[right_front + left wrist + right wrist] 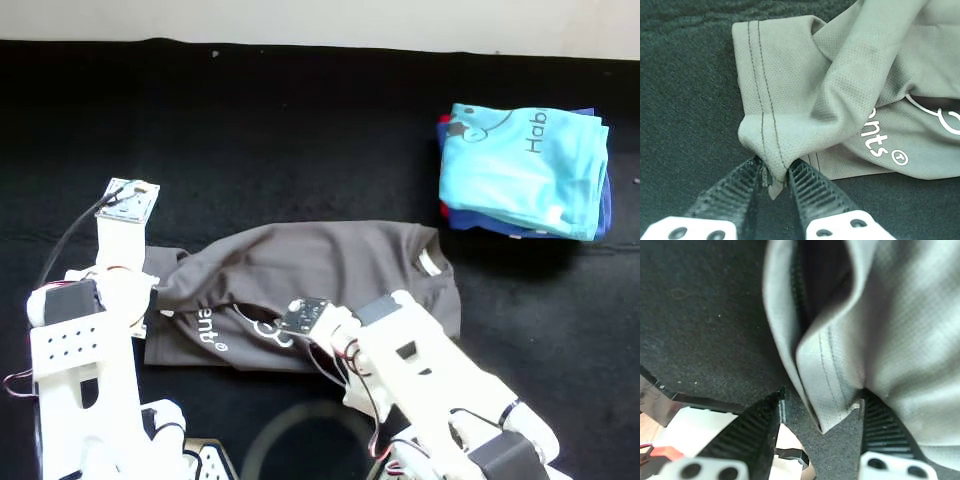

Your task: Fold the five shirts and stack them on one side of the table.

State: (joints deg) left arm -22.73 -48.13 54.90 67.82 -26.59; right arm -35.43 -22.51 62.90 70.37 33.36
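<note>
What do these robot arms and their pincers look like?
The left arm and right arm are blocky white plastic with black motors and thin red and black wires. The left gripper and right gripper have black ribbed fingers on white bases.

Black table (250, 130): gray shirt (320, 265), folded stack (525, 170)

I see left gripper (774, 174) pinching stitched hem corner of grey shirt (840, 95); shirt bunched on black table cover (685, 100)
</note>
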